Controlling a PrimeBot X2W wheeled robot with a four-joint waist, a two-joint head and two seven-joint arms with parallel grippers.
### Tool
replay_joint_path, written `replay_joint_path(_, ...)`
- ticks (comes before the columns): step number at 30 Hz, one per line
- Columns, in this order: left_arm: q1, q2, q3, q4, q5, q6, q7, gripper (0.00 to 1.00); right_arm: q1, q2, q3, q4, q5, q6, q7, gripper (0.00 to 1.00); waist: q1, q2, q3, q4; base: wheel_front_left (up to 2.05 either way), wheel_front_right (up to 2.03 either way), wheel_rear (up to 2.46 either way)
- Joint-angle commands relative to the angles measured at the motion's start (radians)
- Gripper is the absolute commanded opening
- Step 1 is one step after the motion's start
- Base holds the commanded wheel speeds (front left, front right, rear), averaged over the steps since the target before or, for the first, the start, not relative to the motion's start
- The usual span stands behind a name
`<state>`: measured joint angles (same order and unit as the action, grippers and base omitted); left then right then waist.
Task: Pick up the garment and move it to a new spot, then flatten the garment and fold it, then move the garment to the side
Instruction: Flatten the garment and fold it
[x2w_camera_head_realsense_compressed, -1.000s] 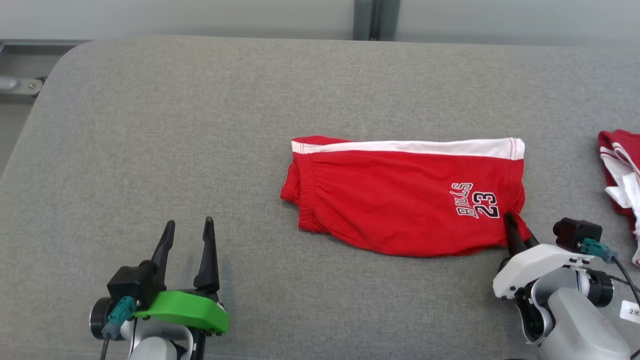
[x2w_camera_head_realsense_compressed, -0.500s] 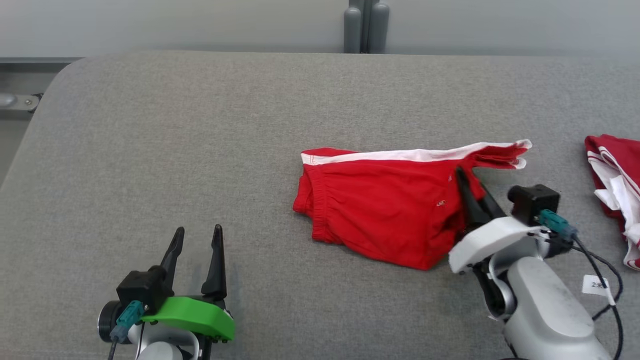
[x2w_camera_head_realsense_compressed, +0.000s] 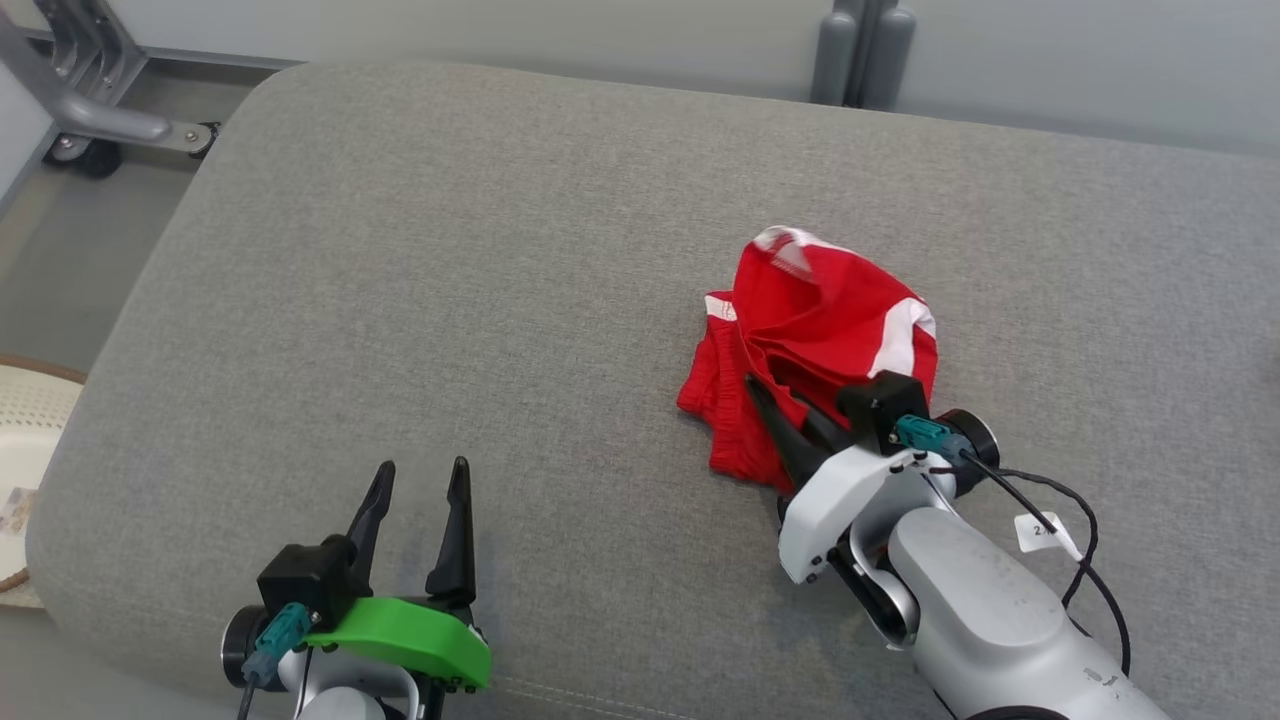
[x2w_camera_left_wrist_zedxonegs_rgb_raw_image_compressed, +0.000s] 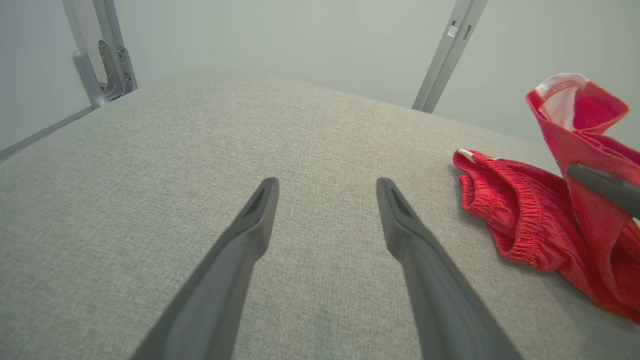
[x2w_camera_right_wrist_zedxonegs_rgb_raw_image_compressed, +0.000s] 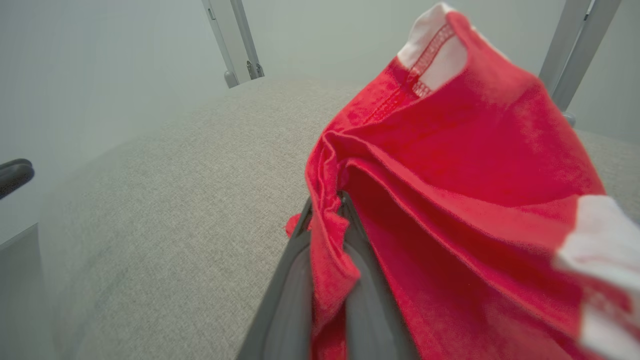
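Well, red garment (x2w_camera_head_realsense_compressed: 835, 320) in right claw (x2w_camera_head_realsense_compressed: 772, 402); cable tag (x2w_camera_head_realsense_compressed: 1040, 532) illegible.

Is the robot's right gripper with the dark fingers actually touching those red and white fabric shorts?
Touching. The right wrist view shows a fold of the red and white fabric shorts pinched between the jaws of the right gripper.

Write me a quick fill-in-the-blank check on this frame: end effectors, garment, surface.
1. The right end effector is shut on the ____ garment.
2. The left end effector stands ____, holding nothing.
3. Part of the garment rests on a ____ padded surface.
4. The garment's trim is ____.

Missing words: red; open; grey; white.
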<state>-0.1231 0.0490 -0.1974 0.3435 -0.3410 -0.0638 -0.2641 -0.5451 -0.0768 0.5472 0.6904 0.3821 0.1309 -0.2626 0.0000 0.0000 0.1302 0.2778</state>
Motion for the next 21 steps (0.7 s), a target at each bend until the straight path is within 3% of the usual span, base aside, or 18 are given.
replay_joint_path(1, 0.004, 0.003, -0.003, 0.001, -0.007, 0.006, 0.001, 1.0, -0.017, -0.001, 0.014, 0.028, 0.015, -0.001, 0.002, 0.0, 0.0, 0.0, 0.006, 0.036, 0.0, 0.0, 0.0)
replay_joint_path(2, 0.005, 0.003, -0.005, 0.002, -0.009, 0.008, 0.001, 1.0, -0.027, 0.001, 0.026, 0.052, 0.023, -0.001, 0.002, 0.16, 0.0, 0.0, 0.007, 0.041, 0.0, 0.0, 0.0)
replay_joint_path(3, 0.006, 0.003, -0.006, 0.003, -0.012, 0.01, 0.001, 1.0, -0.037, 0.003, 0.033, 0.073, 0.03, -0.001, 0.002, 0.4, 0.0, 0.0, 0.008, 0.045, 0.0, 0.0, 0.0)
replay_joint_path(4, 0.007, 0.003, -0.008, 0.004, -0.011, 0.012, 0.001, 1.0, -0.045, 0.005, 0.039, 0.094, 0.039, -0.001, 0.002, 1.0, 0.0, 0.0, 0.009, 0.047, 0.0, 0.0, 0.0)
replay_joint_path(10, 0.013, 0.003, 0.002, 0.001, -0.013, 0.02, 0.001, 1.0, -0.076, 0.01, 0.075, 0.154, 0.086, -0.001, -0.002, 1.0, 0.0, 0.0, 0.011, 0.031, 0.0, 0.0, 0.0)
replay_joint_path(21, 0.029, 0.004, 0.046, -0.004, 0.015, 0.013, 0.001, 1.0, 0.028, -0.041, 0.009, -0.064, 0.132, -0.001, -0.002, 1.0, 0.0, 0.0, -0.036, -0.059, 0.0, 0.0, 0.0)
